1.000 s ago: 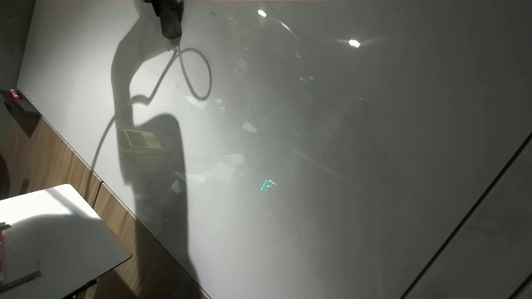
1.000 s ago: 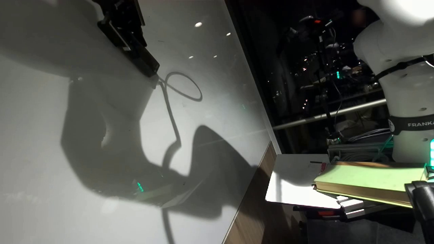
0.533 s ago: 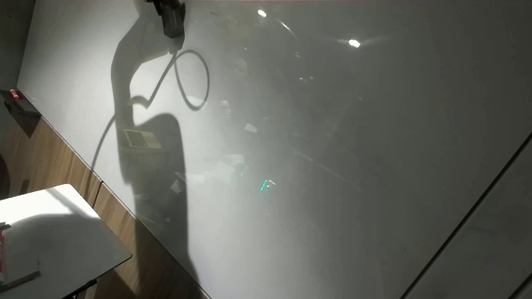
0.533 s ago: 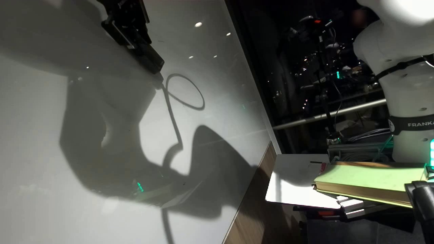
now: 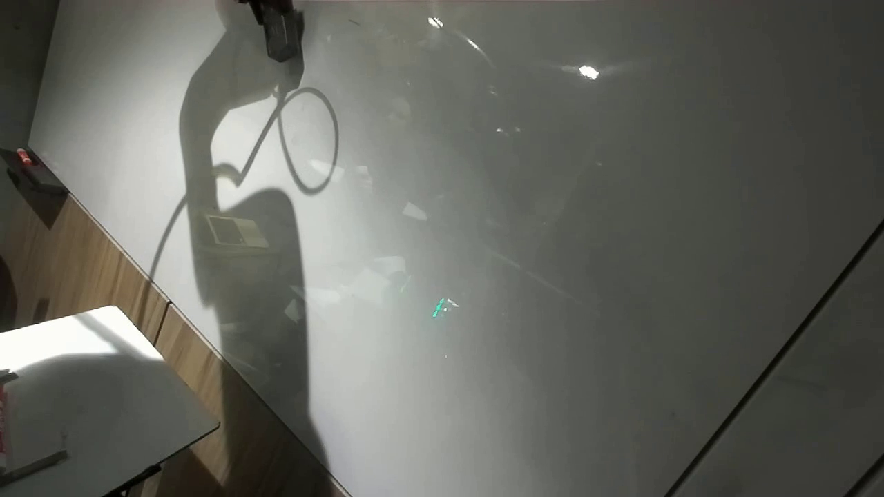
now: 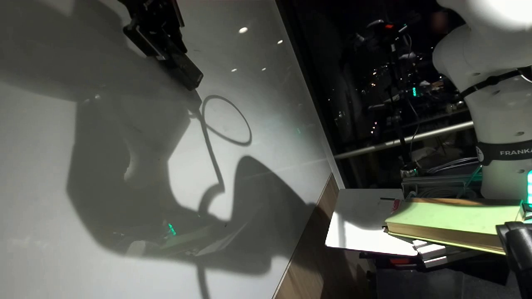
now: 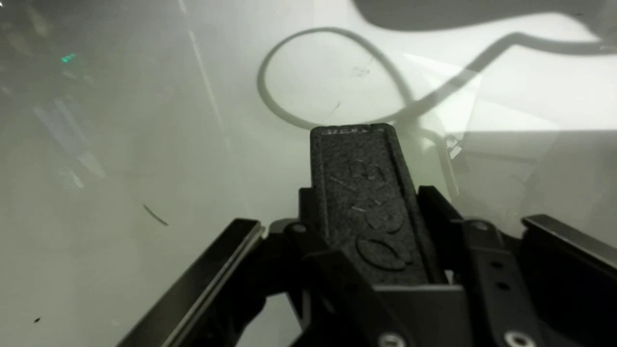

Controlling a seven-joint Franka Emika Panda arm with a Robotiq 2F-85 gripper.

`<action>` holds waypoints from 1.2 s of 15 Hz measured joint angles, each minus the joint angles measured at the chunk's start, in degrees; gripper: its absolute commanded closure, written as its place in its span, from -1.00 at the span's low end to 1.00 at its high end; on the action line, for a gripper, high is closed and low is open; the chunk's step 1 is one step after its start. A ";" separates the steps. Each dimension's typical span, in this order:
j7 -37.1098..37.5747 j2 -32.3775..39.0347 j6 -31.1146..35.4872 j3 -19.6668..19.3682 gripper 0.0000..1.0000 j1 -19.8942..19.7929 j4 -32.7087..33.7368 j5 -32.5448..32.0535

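**One dark block (image 6: 185,69) was gripped before one big white board (image 5: 552,310)**

From where I stood I counted one block, one end effector (image 7: 370,207) and, at the lower left of an exterior view, one white desk (image 5: 131,407). One red item (image 5: 25,157) sat in a small dark tray (image 5: 46,181) at that frame's left edge. One pale green slab (image 6: 444,218) lay at the lower right of an exterior view, and one looped shadow (image 7: 261,79) showed near the top of the wrist view.

The block was inside the end effector, which was closed on it, two fingers (image 7: 438,221) flanking its sides. Its far end stuck out past them. It appeared just right of centre in the wrist view and at the upper left in both exterior views. I couldn't tell whether it touched the board.

It looked dark grey, speckled, long and boxy, with a rimmed face bearing letters I couldn't clearly read.
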 measured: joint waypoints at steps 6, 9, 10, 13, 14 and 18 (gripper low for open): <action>-0.05 0.96 0.00 -0.01 0.42 0.32 1.08 -0.65; -0.05 1.02 0.00 -0.03 0.42 0.32 1.28 -0.74; -0.05 1.02 0.00 -0.03 0.42 0.32 1.28 -0.74; -0.05 1.02 0.00 -0.03 0.42 0.33 1.28 -0.74; -0.05 1.02 0.00 -0.03 0.42 0.33 1.29 -0.74; -0.06 1.02 0.00 -0.03 0.42 0.43 1.30 -0.74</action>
